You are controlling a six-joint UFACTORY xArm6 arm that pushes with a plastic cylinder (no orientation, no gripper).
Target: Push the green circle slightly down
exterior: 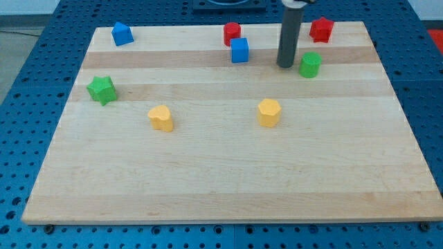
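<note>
Resting on the pale wooden counter (228, 180), my tip (285, 66) is sitting just left of the green circle block (310, 64). No fingers are showing on this smooth dark rod; bare striped wood is stretching toward the view's bottom.

On the bench (208, 187), my tip (285, 66) stood just beside the green circle (310, 65), on the view's left of it. The blue cube (239, 50) lay further left, with a red block (232, 32) just above it. The red star (321, 29) sat above the green circle.
</note>
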